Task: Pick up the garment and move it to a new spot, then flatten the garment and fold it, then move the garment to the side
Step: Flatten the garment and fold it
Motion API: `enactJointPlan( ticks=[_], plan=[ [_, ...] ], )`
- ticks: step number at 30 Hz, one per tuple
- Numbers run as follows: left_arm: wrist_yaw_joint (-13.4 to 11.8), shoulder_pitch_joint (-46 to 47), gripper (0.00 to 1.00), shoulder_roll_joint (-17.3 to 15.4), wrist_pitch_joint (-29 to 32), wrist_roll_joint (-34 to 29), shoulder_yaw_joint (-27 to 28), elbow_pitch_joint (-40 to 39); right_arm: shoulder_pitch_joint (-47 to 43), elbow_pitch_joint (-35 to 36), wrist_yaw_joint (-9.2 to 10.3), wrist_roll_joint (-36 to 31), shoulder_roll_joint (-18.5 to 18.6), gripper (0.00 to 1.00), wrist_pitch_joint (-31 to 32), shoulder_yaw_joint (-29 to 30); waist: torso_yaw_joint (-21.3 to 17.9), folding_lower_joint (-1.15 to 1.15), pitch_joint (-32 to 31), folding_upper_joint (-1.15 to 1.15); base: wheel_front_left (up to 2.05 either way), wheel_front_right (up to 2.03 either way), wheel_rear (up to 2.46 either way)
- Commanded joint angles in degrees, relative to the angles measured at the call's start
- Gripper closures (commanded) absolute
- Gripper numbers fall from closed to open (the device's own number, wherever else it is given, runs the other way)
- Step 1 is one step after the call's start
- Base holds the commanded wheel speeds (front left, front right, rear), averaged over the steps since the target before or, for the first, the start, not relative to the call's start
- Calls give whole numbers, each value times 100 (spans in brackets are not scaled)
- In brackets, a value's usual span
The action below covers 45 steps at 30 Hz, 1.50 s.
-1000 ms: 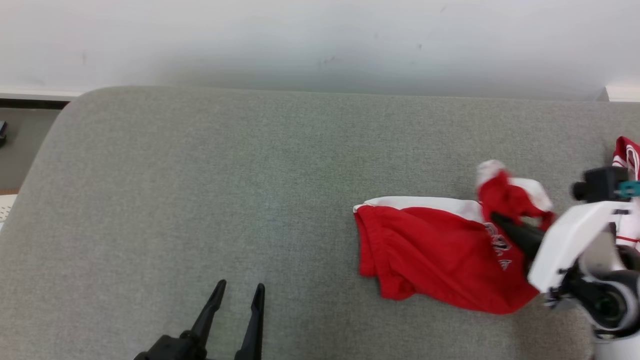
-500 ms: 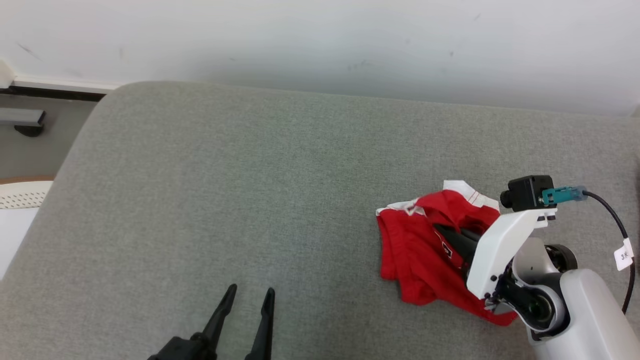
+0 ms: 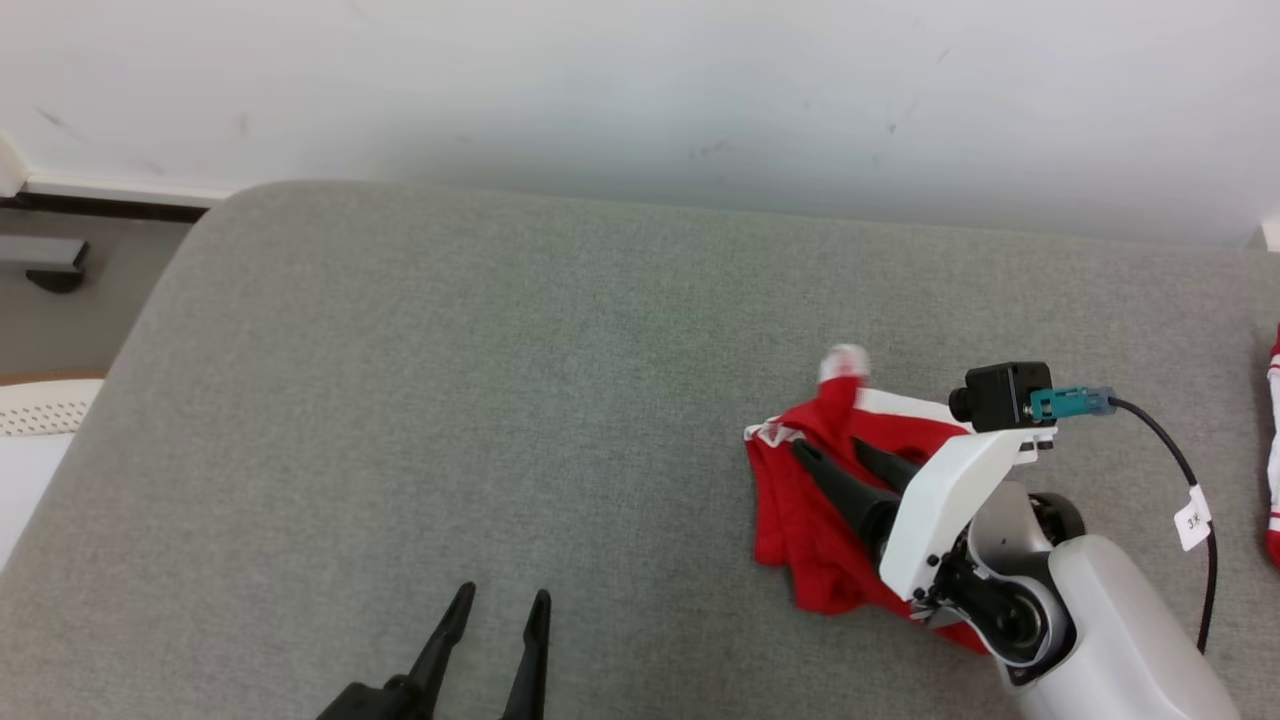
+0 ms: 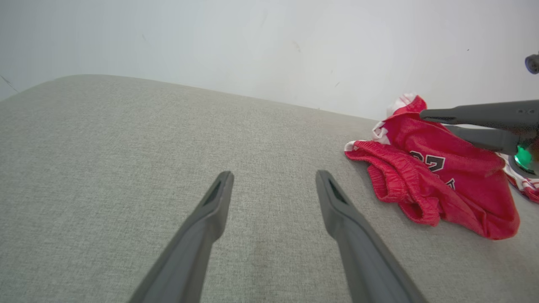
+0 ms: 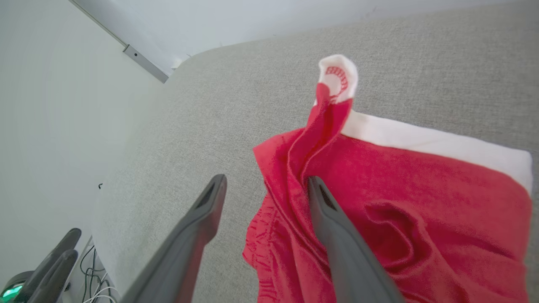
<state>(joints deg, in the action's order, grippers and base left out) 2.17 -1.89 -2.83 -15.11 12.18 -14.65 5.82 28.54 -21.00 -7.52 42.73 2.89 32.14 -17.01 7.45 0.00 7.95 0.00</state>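
Over garment (image 3: pixel 792 528), right end effector (image 3: pixel 828 448) newly spread

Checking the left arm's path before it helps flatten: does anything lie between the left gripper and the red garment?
Nothing visible does. Only bare grey cushion separates the left gripper from the red garment. The right gripper, jaws open, reaches over the garment from the other side, outside that path.

White wall (image 3: pixel 640 90) behind, faint scuffs and specks, soft even light. Grey woven upholstered surface (image 3: pixel 450 400), far-left corner rounded. White baseboard (image 3: pixel 110 188) over dark strip at left. Grey floor (image 3: pixel 60 320) past left edge, with dark bracket (image 3: pixel 55 278) and white perforated object (image 3: pixel 40 405).
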Motion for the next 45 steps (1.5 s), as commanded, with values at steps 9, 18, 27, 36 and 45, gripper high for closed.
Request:
enactJointPlan(
  ticks=[9, 18, 27, 36, 45],
  plan=[
    [9, -257, 0, -17, -2, -61, 166, 62, -134, 114, 8, 1496, 8, 0, -1009, -776, -164, 0, -406, 0, 0, 0, 0],
    [-41, -531, 0, -18, -2, -107, 425, -68, -599, 817, 8, 271, 278, 0, -1947, -557, -514, 0, -682, 0, 0, 0, 0],
    [-69, -716, 0, -17, -2, -115, 640, -170, -1667, 1170, 8, -1255, 1096, 0, -3057, 85, -793, 0, -901, 0, 0, 0, 0],
    [-91, -783, 0, -17, -2, -143, 785, -224, -2479, 463, 8, -1772, 1444, 0, -4246, 717, -800, 0, -981, 0, 0, 0, 0],
    [40, -525, 0, -18, -2, -306, 816, -237, -1570, 146, 9, -1668, 1653, 100, -4212, 247, -611, 0, -630, 0, 0, 0, 0]
  ],
)
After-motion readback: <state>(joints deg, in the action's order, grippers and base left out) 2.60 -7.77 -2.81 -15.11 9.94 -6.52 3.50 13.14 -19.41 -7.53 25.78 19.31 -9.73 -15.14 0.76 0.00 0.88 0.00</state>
